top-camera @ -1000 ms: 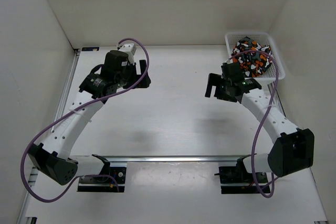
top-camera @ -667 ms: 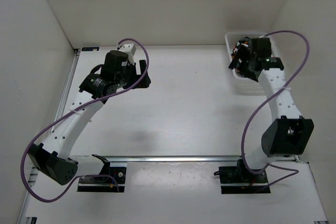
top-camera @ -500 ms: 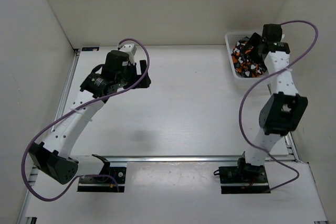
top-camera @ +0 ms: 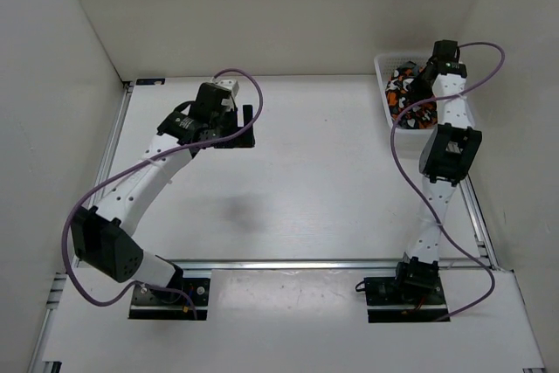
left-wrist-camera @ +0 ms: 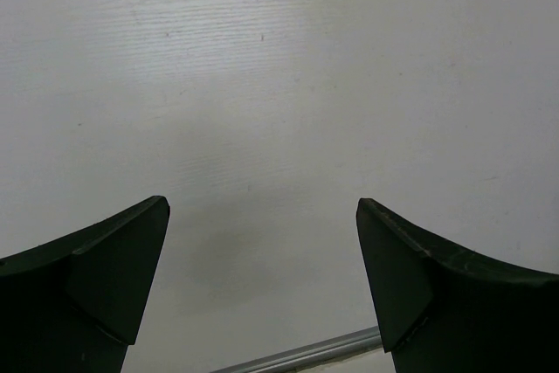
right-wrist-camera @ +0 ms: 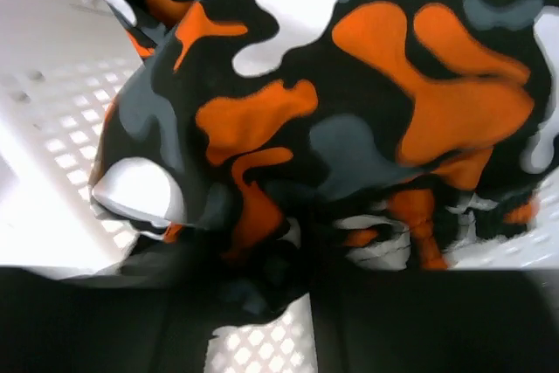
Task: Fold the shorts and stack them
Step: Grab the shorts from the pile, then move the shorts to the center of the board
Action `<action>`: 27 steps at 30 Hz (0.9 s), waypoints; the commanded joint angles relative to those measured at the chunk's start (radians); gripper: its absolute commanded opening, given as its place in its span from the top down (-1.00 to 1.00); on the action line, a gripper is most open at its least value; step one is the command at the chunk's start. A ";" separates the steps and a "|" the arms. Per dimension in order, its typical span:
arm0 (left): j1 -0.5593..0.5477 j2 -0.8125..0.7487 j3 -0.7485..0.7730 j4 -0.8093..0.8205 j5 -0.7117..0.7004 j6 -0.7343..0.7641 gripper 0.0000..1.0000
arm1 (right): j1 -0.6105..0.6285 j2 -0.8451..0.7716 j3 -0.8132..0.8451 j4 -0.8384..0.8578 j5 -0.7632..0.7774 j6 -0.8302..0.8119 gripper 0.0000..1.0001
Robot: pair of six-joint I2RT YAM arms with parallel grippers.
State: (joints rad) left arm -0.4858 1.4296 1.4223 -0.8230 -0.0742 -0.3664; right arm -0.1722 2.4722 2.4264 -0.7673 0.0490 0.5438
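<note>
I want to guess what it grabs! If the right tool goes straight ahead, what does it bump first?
Most likely the camouflage shorts, bunched in the white mesh basket right in front of the right tool. They already touch.

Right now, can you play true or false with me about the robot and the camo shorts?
1. The shorts are in the white mesh basket. True.
2. The left gripper is holding the shorts. False: it is open and empty, over the bare table.
3. The right gripper is down in the basket, right up against the shorts. True.
4. The shorts are folded flat. False: they are bunched up in a heap.
5. The basket sits in the middle of the table. False: it is at the far right corner.
</note>
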 commanded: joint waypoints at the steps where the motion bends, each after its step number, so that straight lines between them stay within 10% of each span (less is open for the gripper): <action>1: 0.007 0.006 0.049 -0.001 0.005 0.009 -1.00 | -0.006 -0.061 0.034 0.039 -0.041 0.016 1.00; 17: 0.070 -0.052 0.284 -0.174 -0.192 -0.095 -1.00 | 0.327 -0.807 -0.194 0.057 -0.176 -0.151 1.00; 24: 0.142 -0.060 0.418 -0.341 -0.286 -0.135 -1.00 | 0.597 -1.061 -0.640 0.098 -0.156 -0.134 1.00; 25: 0.142 -0.087 0.418 -0.353 -0.295 -0.135 -1.00 | 0.623 -1.113 -0.724 0.112 -0.156 -0.101 0.88; 27: 0.142 -0.110 0.418 -0.354 -0.295 -0.135 -1.00 | 0.680 -1.147 -0.969 0.147 -0.156 -0.087 -0.14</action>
State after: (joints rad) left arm -0.3431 1.3773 1.8099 -1.0996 -0.3187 -0.4835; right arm 0.4534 1.3136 1.6958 -0.6136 -0.0910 0.4339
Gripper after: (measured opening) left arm 0.998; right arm 0.461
